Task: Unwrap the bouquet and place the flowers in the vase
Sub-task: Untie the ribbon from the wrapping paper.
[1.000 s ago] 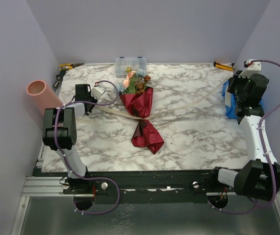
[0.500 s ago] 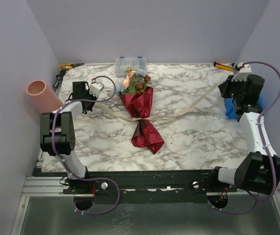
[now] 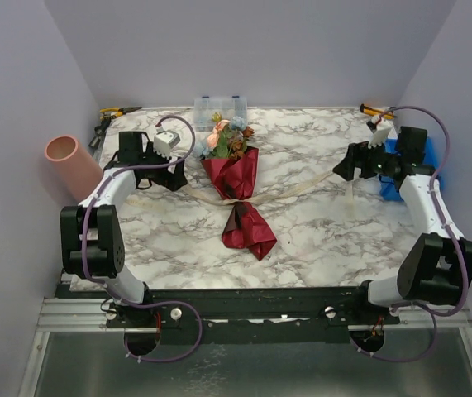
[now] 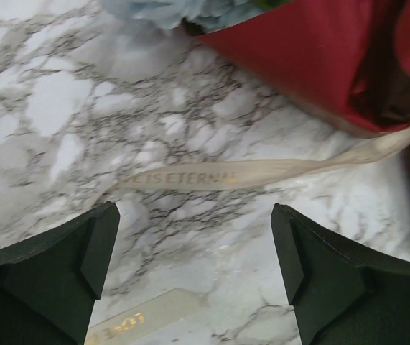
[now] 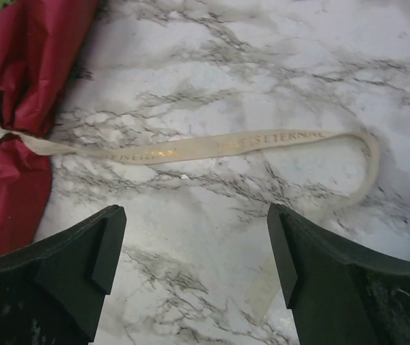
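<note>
One bouquet (image 3: 237, 186) is lying at the table's centre, with one beige ribbon (image 3: 302, 188) trailing two tails. One vase (image 3: 72, 161) is leaning at 9 o'clock. One clear compartment box (image 3: 220, 110) is sitting at 12, and one blue bin (image 3: 393, 178) at 3. One yellow-handled tool (image 3: 118, 110) is lying at 11 and one orange-handled tool (image 3: 374, 109) at 1. Two grippers are hovering: the left gripper (image 3: 175, 176) and the right gripper (image 3: 345, 165).

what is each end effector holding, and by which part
Nothing. The left end effector and right end effector are both open, the ribbon lying ungripped beneath them.
</note>
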Available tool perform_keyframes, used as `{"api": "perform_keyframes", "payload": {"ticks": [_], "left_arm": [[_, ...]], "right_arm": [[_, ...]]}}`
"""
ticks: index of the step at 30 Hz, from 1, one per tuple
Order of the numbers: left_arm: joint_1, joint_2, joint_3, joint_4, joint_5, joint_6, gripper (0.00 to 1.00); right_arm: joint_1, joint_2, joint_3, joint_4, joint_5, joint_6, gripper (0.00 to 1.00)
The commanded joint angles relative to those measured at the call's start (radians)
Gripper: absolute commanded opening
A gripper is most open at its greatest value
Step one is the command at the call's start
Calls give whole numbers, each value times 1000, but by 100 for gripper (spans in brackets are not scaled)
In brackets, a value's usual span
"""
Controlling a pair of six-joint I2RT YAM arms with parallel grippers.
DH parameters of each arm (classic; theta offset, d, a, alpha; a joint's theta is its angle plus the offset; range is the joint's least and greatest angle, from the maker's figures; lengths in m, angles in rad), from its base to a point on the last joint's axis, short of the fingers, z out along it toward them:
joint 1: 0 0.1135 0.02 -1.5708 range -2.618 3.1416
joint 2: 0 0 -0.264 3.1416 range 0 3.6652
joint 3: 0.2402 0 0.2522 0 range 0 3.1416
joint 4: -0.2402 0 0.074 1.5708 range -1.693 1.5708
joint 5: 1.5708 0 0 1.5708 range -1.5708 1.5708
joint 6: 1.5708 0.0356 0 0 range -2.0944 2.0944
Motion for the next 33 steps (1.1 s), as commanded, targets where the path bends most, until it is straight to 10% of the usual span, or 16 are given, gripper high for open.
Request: {"api": "perform_keyframes", "payload": {"ticks": [1,23,33], "left_arm": [[-51,-6,-13,-41,261,-84,94],[-336,163,-33,98,62,-116,75],[-337,238,43,148,114,-236,56]], "right_arm": [[128,53,55,-87,-86,-54,90],[524,606,286,-35,-124,-73,83],[582,607,130,37,-170,-51,30]]}}
